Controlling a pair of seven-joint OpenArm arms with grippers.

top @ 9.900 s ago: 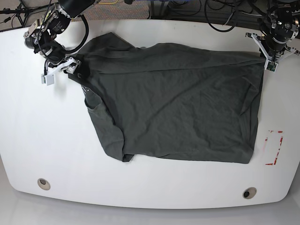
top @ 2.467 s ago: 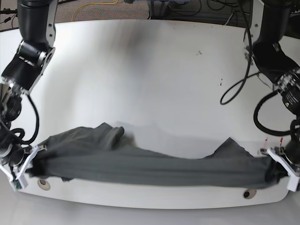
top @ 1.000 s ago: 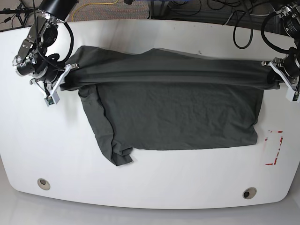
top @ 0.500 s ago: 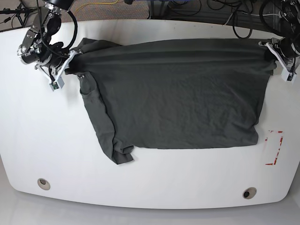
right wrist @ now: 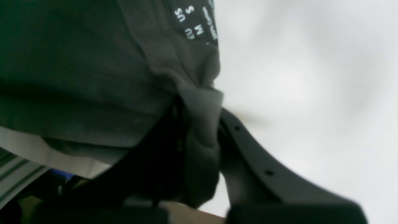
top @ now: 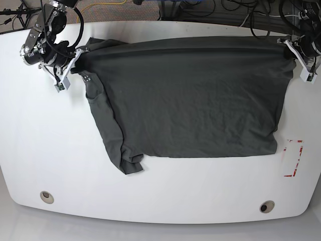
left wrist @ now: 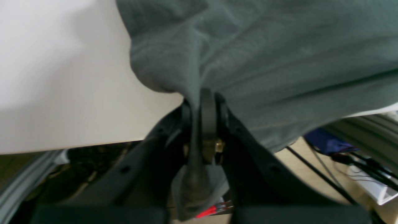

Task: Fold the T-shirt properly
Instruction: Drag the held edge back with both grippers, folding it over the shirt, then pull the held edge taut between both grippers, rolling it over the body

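My left fingers (left wrist: 202, 105) pinch the T-shirt (left wrist: 264, 56), my right fingers (right wrist: 199, 124) pinch its collar corner near the size print, and from the base camera it lies stretched flat across the table (top: 160, 191) for folding.

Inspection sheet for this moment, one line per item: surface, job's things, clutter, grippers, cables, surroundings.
Surface: white table, two round holes near the front edge, red marking at one side.
Job's things: T-shirt spread nearly flat, far edge stretched between the arms, one sleeve bunched toward the front; printed size label inside the collar.
Clutter: nothing seen.
Grippers: left gripper shut on a T-shirt corner; right gripper shut on fabric near the collar.
Cables: black cables behind the far edge; a loop at the right arm.
Surroundings: floor beyond the table, blurred.
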